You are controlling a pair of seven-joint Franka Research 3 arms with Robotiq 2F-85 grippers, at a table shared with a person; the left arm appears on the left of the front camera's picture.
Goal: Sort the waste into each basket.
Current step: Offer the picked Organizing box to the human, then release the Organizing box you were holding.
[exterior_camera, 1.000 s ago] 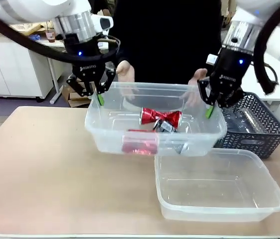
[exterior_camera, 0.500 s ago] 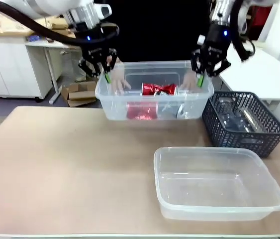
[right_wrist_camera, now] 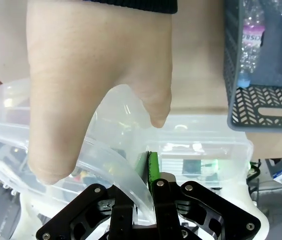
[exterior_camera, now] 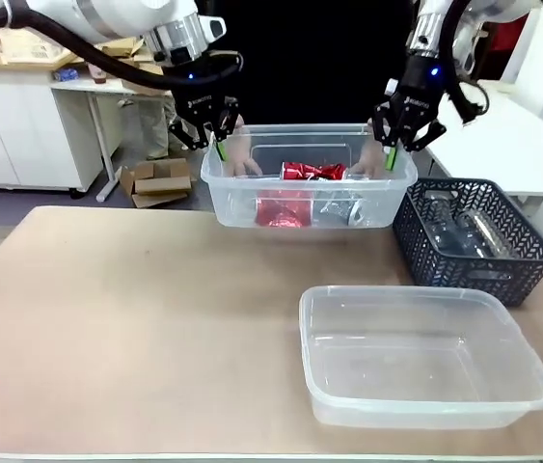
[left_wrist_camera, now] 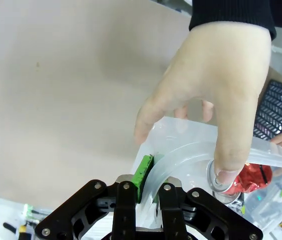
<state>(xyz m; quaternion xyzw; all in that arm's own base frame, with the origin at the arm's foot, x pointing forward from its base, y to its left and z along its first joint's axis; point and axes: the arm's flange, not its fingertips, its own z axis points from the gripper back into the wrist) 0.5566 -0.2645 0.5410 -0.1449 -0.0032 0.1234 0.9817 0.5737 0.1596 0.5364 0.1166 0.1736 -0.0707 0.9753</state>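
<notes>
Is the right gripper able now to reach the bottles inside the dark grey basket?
Probably not as things stand. The right gripper is shut on the rim of the clear tub, which it holds up together with the left gripper. The bottles lie uncovered in the dark grey basket, but it must let go first.

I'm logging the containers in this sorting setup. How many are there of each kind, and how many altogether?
Clear plastic tubs: 2, the raised tub with cans gripped at its rim by the left end effector and right end effector, and the empty tub on the table.
Dark lattice basket: 1.
Total: 3.
</notes>
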